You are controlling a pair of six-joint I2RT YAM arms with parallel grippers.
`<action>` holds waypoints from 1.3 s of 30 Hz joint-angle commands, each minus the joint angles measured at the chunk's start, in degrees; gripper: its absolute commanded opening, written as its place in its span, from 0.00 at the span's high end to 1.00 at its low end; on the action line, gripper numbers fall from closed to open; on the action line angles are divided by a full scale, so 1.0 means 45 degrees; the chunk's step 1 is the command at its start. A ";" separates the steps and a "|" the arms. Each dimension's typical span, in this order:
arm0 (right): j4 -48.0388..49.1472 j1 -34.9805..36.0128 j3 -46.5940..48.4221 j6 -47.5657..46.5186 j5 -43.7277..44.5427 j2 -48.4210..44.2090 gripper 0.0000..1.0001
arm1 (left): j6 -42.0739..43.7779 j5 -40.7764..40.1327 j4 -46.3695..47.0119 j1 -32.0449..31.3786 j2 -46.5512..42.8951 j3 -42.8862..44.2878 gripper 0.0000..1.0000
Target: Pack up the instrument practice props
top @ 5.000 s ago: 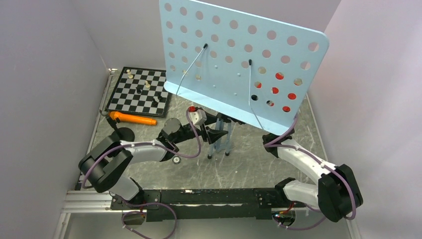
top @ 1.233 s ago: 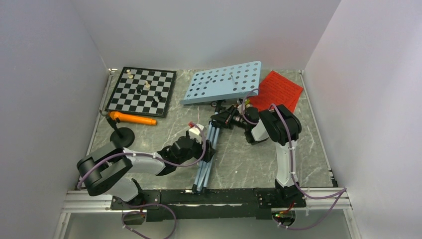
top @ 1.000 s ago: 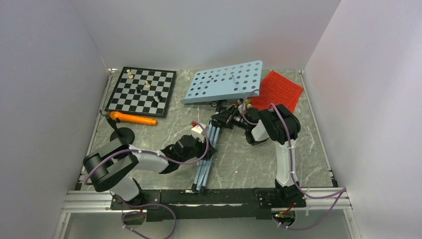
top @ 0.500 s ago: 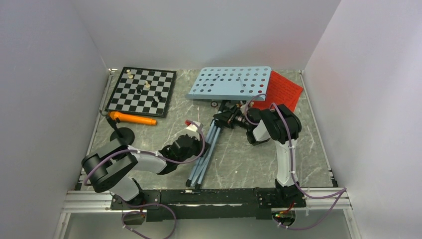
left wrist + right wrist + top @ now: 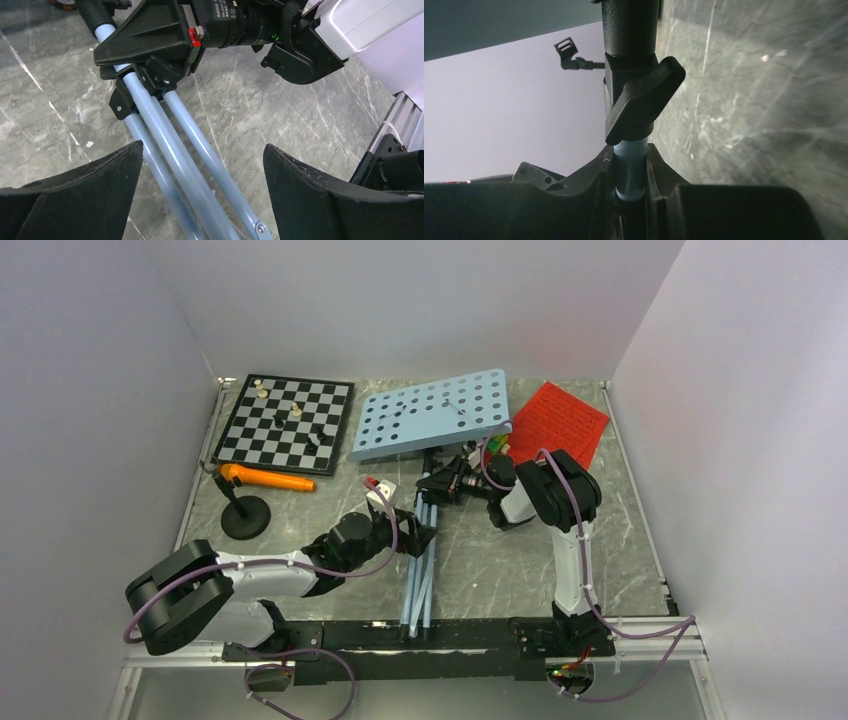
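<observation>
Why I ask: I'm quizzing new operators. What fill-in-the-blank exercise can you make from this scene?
1. The left claw stands ____ astride the folded legs of the music stand.
2. The right claw is ____ on the stand's pole.
3. The sheet-music pages are coloured ____.
4. The orange microphone lies along the near edge of the black-and-white ____.
Missing words: open; shut; red; chessboard.

Music stand (image 5: 430, 416) blocks the middle; bare table (image 5: 620, 540) lies to its right.
</observation>
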 commanded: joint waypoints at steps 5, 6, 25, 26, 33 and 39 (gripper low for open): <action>0.4119 0.0684 0.1249 0.0566 -0.1125 -0.1696 1.00 | -0.0598 0.0215 0.0266 0.0092 0.0588 -0.0002 0.08; 0.4117 0.0727 0.1205 0.0516 -0.1099 -0.1733 1.00 | -0.0658 0.0254 0.0229 0.0122 0.0720 0.0029 0.08; 0.4963 0.1129 0.0947 0.0971 -0.0735 -0.1383 1.00 | -0.1348 0.0844 -0.0460 0.0805 0.3222 0.1488 0.21; 0.4992 0.1146 0.0952 0.0994 -0.0742 -0.1342 1.00 | -0.1343 0.0892 -0.0484 0.0812 0.3258 0.1524 0.24; 0.5289 0.1263 0.0953 0.1247 -0.0735 -0.1074 1.00 | -0.1447 0.1444 0.0036 0.0865 0.3805 0.1520 0.62; 0.5161 0.1249 0.0967 0.1419 -0.0755 -0.0966 1.00 | -0.1449 0.1367 0.0541 0.0881 0.3702 0.1254 1.00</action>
